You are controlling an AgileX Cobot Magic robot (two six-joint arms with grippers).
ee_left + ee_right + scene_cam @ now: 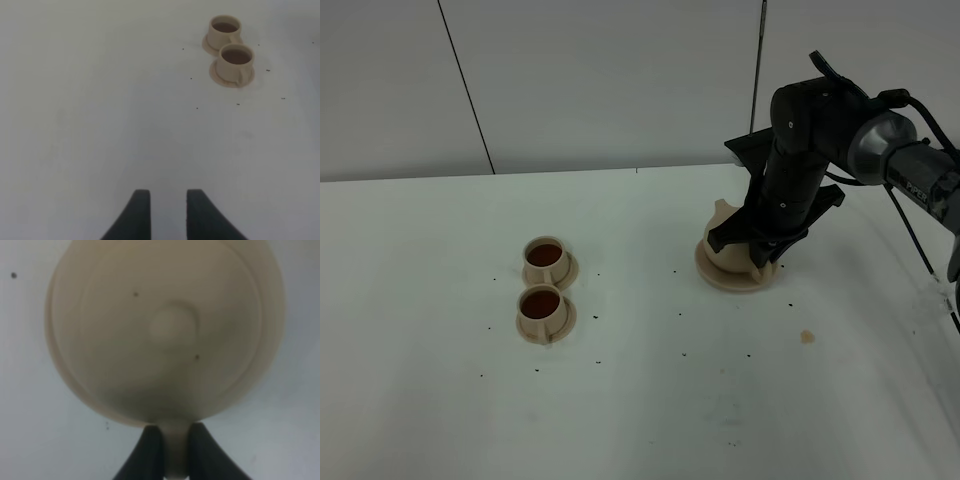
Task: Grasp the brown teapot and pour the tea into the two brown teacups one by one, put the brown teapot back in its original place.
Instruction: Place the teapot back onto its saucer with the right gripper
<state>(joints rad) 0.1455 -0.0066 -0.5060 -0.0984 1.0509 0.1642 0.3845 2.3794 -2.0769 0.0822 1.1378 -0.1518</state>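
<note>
The brown teapot (pixel 724 238) sits on its flat round tan saucer (pixel 718 279) at the right middle of the white table. My right gripper (pixel 759 264) is shut on the teapot's handle (pixel 174 452); the right wrist view looks straight down on the lid knob (pixel 171 325). The two brown teacups stand on small saucers to the left, one behind (pixel 546 257) the other (pixel 541 306), both holding dark tea. The left wrist view shows them too, far cup (pixel 224 30) and near cup (pixel 236 61). My left gripper (pixel 168 212) is open above bare table, well away from them.
Small dark specks are scattered over the white table (pixel 650 400). A tan crumb (pixel 807 336) lies right of the teapot's saucer. Pale wall panels rise behind the table, and black cables (pixel 920 250) hang along the right edge.
</note>
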